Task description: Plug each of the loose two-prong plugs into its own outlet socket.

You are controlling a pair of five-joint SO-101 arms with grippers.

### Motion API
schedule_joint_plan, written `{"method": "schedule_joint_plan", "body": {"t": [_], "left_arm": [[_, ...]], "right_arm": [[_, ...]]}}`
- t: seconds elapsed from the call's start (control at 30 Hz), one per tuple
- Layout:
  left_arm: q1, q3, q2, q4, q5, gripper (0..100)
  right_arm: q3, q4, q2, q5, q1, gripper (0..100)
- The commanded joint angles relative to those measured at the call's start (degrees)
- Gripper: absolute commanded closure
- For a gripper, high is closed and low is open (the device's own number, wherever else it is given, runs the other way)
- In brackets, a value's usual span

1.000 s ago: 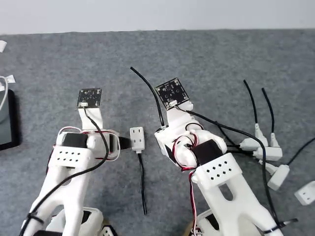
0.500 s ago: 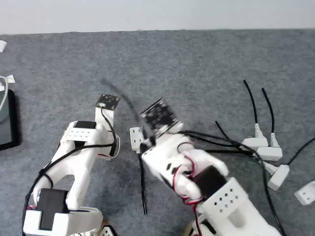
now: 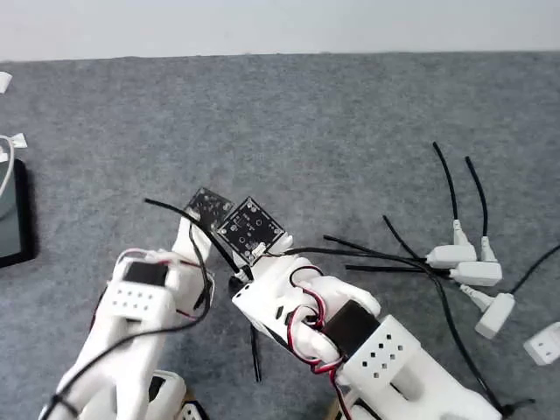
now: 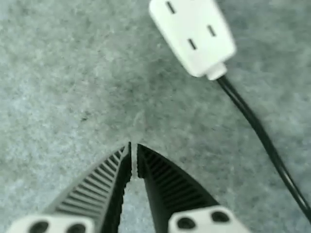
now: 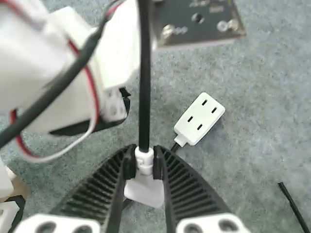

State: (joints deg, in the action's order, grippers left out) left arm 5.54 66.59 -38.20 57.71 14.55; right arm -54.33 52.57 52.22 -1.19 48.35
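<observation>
My right gripper [image 5: 143, 148] is shut on a white two-prong plug [image 5: 144, 187], whose black cable [image 5: 144, 73] runs up out of the fingers. Just beyond it a white outlet socket [image 5: 199, 119] lies flat on the grey carpet, slots up. In the left wrist view that socket [image 4: 192, 34] with its black cord [image 4: 262, 141] lies ahead and to one side of my left gripper [image 4: 133, 145], which is shut on nothing, tips on the carpet. From above, both arms meet over the socket; the held plug's cable [image 3: 188, 220] arcs left.
Three more white plugs [image 3: 451, 255] [image 3: 477, 273] [image 3: 494, 315] with black cables lie at the right, with another white socket [image 3: 547, 341] by the right edge. A dark device [image 3: 13, 210] sits at the left edge. The left arm's camera board [image 5: 199, 19] hangs close above the socket.
The right arm has swung left with the plug, over to the socket. The left arm has shifted right, and the two arms now cover the socket in the high view.
</observation>
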Motion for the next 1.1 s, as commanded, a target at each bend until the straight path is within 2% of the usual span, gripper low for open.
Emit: {"method": "schedule_joint_plan", "body": {"t": [0.0, 0.23, 0.4, 0.6, 0.77, 0.97, 1.07], "left_arm": [[1.1, 1.3, -6.4, -0.9, 2.9, 99], [1.1, 3.6, -11.4, -1.2, 4.3, 99], [1.1, 5.6, -11.8, -7.2, -1.9, 99], [0.6, 8.0, -11.8, -14.7, -6.3, 99], [-4.6, 8.5, -11.8, -18.8, -8.7, 99], [-2.0, 10.4, -11.7, -18.7, -7.2, 99], [0.9, 12.4, -11.7, -17.3, 0.9, 99]], "right_arm": [[1.1, -0.9, -0.1, 0.1, 0.1, 99.1], [1.1, -0.8, -0.1, 0.0, 0.0, 99.1], [1.1, -1.9, -0.3, 0.4, -2.0, 99.1], [-1.6, -9.1, -0.7, 3.5, -4.6, 99.1], [-6.9, -20.1, -0.7, 3.8, -4.7, 99.1], [-8.1, -22.1, -0.7, 3.7, -4.7, 99.1], [-8.1, -22.0, -0.7, 3.4, -4.7, 99.1]]}}
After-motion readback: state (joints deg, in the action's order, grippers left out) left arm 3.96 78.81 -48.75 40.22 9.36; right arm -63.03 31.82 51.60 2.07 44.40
